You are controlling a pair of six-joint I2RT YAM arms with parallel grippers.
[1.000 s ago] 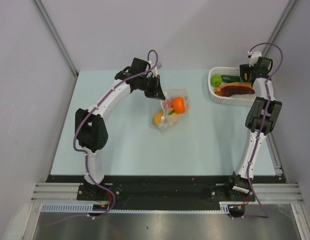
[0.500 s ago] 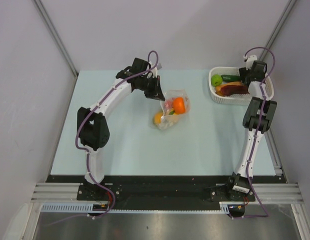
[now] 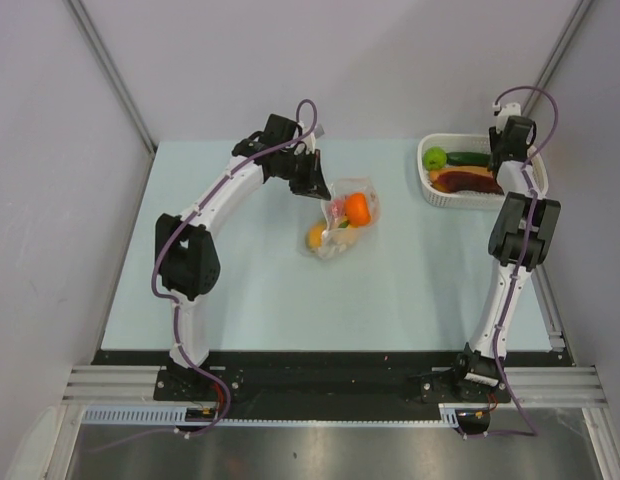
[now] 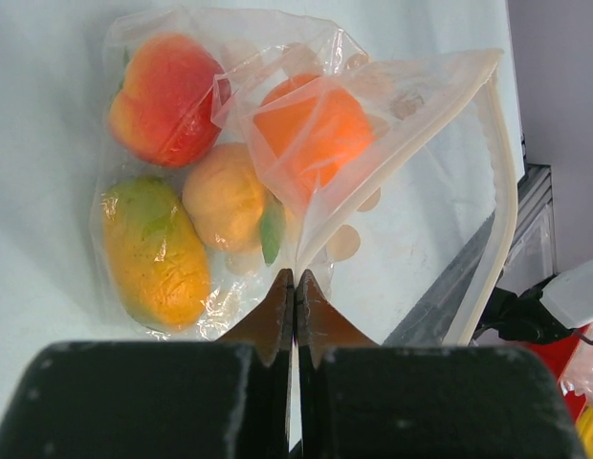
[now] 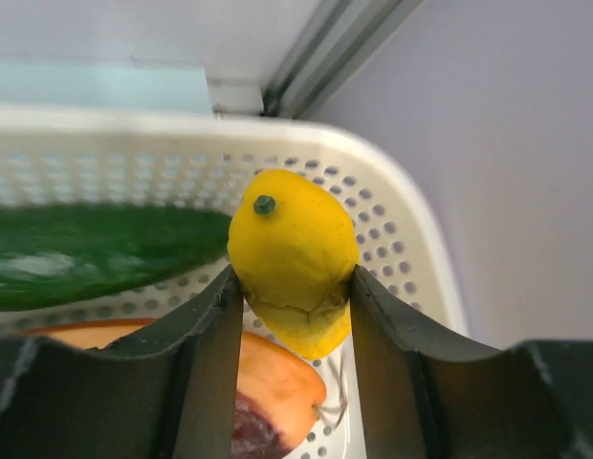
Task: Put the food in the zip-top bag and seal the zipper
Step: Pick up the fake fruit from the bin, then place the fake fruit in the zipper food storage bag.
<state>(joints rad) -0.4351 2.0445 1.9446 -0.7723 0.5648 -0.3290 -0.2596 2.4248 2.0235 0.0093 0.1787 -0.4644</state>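
Note:
The zip-top bag (image 3: 342,222) lies mid-table, and inside it are an orange fruit (image 4: 311,134), a red peach (image 4: 163,100), a pale orange fruit (image 4: 225,196) and a mango (image 4: 158,253). Its zipper (image 4: 502,182) runs along the raised mouth edge. My left gripper (image 4: 295,277) is shut, pinching a thin fold of the bag's film at its back left edge (image 3: 318,190). In the back right corner of the white basket (image 5: 411,220), my right gripper (image 5: 295,275) is shut on a yellow toy lemon (image 5: 292,253), a finger pressed against each side.
The basket (image 3: 430,193) at the back right also holds a green apple (image 3: 434,157), a green cucumber (image 3: 468,158) and a red-brown piece (image 3: 468,181). A wall and a metal post stand just behind the basket.
The right gripper has shifted toward the basket's far right corner, and its fingers have closed in onto the yellow lemon. The left arm and the bag have stayed put.

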